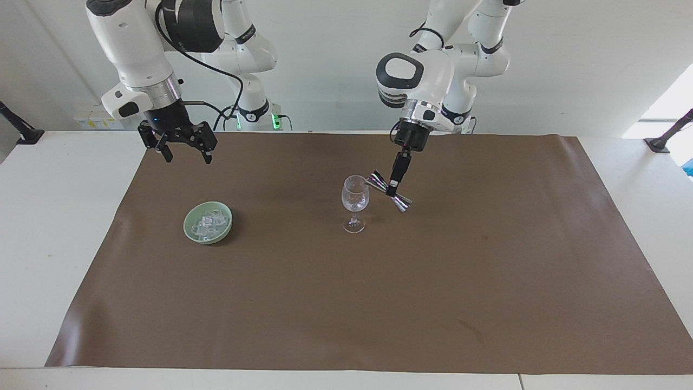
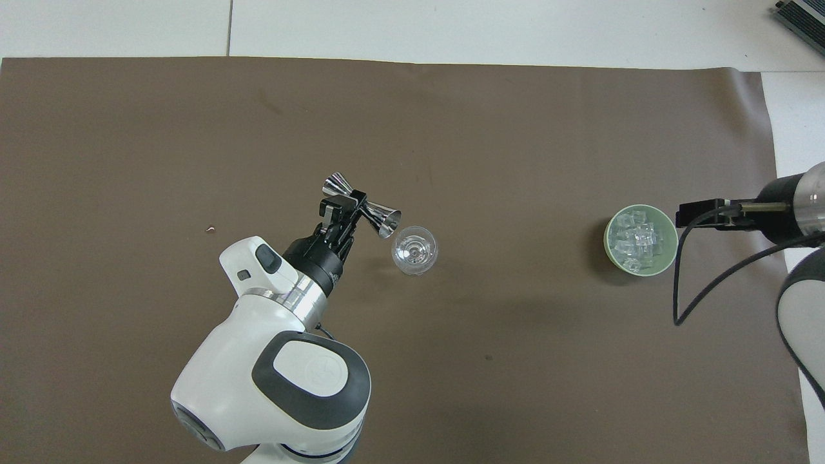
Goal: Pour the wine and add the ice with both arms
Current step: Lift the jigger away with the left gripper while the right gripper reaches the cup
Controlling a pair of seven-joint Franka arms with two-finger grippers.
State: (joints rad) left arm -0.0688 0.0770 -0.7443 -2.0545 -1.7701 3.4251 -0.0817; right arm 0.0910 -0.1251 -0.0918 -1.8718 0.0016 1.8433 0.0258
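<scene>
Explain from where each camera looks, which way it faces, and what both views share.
Facing view: high across the table, facing the robots; both arms show in part at the top, the left gripper holding the jigger beside the glass, the right gripper open over the mat.
Overhead view: above the robots' end, looking steeply down; the left arm enters from the bottom, the right gripper beside the bowl.
Shared: the glass, jigger, bowl of ice, mat, half a turn apart.
</scene>
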